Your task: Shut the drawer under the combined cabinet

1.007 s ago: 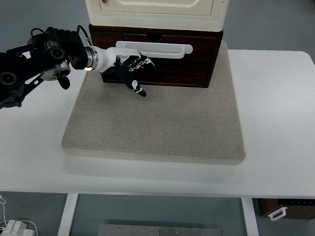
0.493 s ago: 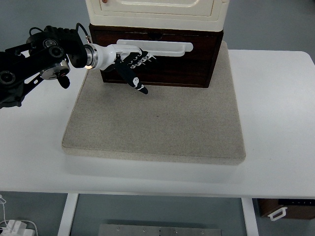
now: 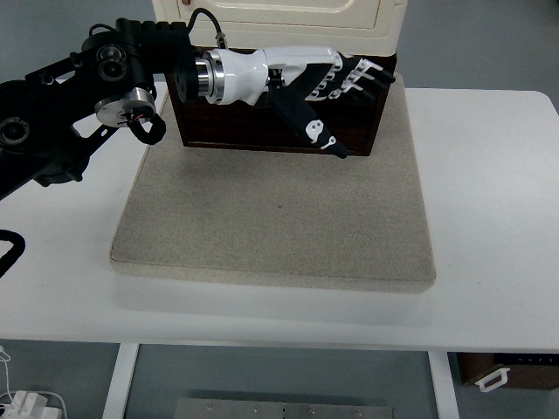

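Observation:
The dark brown drawer [image 3: 229,127] sits under the cream cabinet [image 3: 279,19] at the back of the grey mat [image 3: 279,218]. My left arm reaches in from the left across the drawer front. My left hand [image 3: 349,105] is raised clear of the drawer, over its right part, open, holding nothing. Its fingers [image 3: 356,77] are stretched out to the right and the thumb [image 3: 316,133] points down and to the right. The hand and forearm hide the white drawer handle. The right arm is not in view.
The mat lies on a white table [image 3: 493,218]. A dark box with a white handle [image 3: 493,377] shows under the table's near right corner. Cables and a white plug [image 3: 22,403] lie on the floor at the lower left.
My left arm has swung up and right over the drawer front, from its left part to its right part. The wrist and palm now cover the white handle.

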